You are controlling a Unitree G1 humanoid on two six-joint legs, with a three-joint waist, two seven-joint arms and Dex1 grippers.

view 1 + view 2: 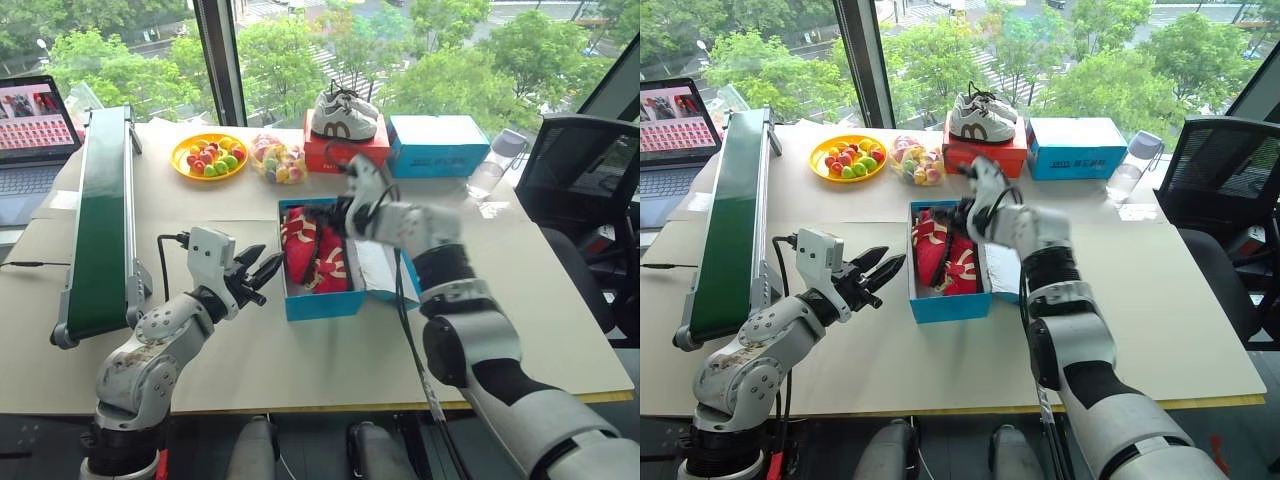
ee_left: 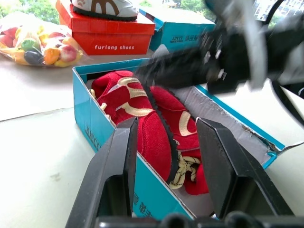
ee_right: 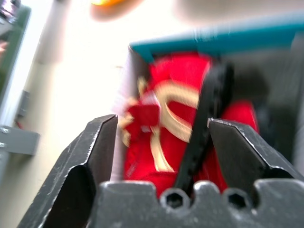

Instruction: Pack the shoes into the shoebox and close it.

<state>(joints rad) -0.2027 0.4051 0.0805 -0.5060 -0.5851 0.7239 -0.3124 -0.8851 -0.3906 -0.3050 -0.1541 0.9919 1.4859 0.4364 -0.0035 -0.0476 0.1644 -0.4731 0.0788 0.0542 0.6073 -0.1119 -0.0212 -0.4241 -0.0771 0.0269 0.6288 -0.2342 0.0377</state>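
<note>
Bright daylight from window [image 1: 300, 50] behind table's [image 1: 560, 310] far edge. Soft shadows only, no hard glare. Head views sharp, but right gripper [image 1: 352, 172] motion-blurred. Right wrist view blurred overall; shoes [image 3: 175, 128] smeared. Left wrist view sharp on shoes, near fingers [image 2: 114, 175] soft.

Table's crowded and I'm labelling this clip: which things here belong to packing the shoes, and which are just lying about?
Part of the job:
- red shoes, both in the box
- blue shoebox, lid not yet closed

Lying about:
- white sneakers on the red box
- lighter-blue box
- yellow plate of fruit
- bag of fruit
- green conveyor
- laptop
- water bottle
</note>
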